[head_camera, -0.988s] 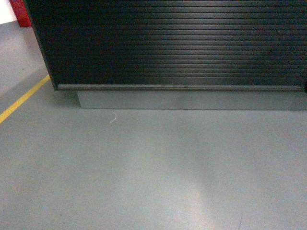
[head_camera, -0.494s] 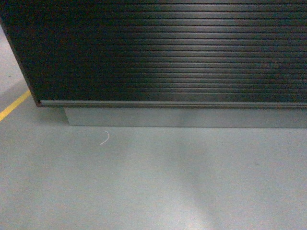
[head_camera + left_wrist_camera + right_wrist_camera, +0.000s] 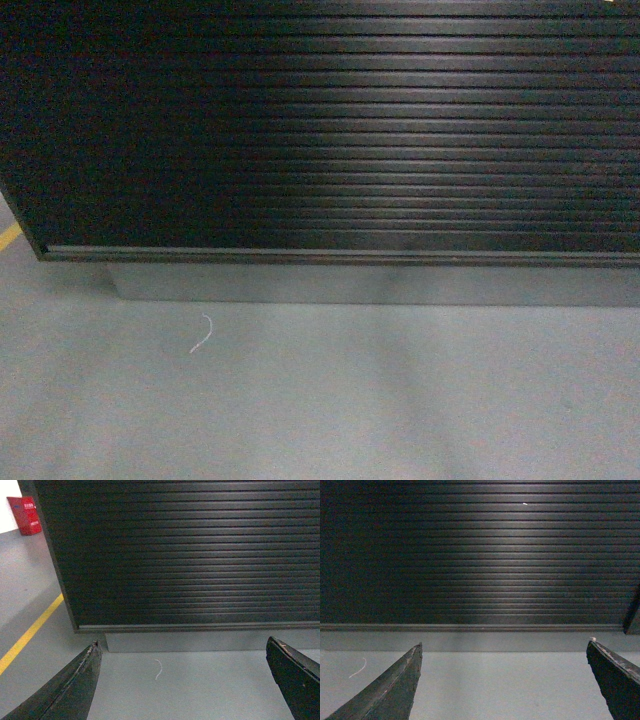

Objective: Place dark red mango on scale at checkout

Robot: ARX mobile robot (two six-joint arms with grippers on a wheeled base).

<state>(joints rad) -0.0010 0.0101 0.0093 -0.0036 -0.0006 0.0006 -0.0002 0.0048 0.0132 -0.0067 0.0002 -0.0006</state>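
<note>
Checkout [image 3: 330, 130]: matte black, ribbed front, grey plinth.
Floor [image 3: 350, 400]: smooth grey, yellow line [image 3: 30, 632].
Grippers: left [image 3: 182, 652], right [image 3: 504, 652], both jaws wide, empty.

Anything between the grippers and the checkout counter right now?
Only a small white thread on the floor. Both grippers, left and right, are open and empty, with floor ahead up to the checkout's ribbed front. Mango and scale aren't in view.

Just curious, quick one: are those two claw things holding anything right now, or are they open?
Left gripper: open, jaws wide apart, holding nothing.
Right gripper: open, jaws wide apart, holding nothing.
</note>
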